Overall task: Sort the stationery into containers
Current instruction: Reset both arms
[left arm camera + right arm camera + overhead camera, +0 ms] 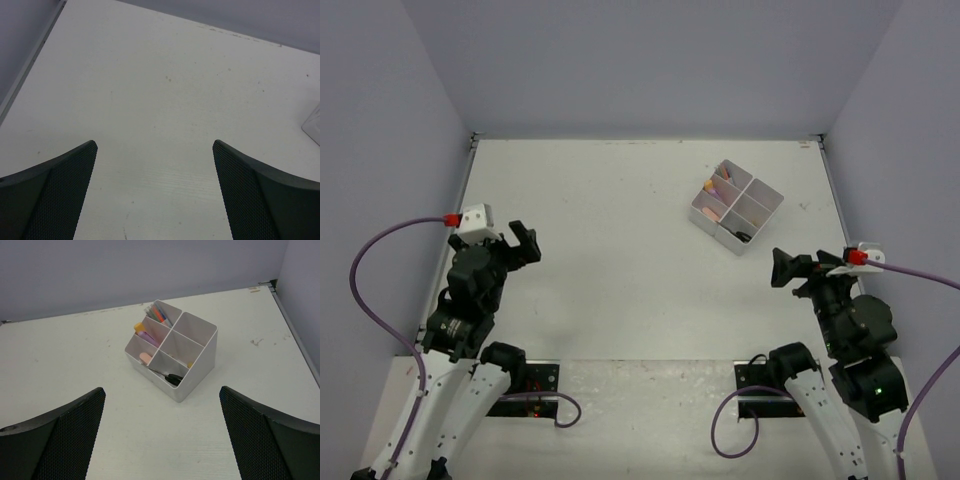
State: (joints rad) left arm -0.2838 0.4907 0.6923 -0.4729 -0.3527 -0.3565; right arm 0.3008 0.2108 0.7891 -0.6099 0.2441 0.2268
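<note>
Left gripper: fingers wide apart, holding nothing. Right gripper likewise; white square six-compartment plastic box of stationery ahead, between fingertips.

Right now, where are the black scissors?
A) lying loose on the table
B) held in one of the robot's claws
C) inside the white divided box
C: in the right wrist view, the scissors lie in the compartment of the white box nearest that camera.
</note>
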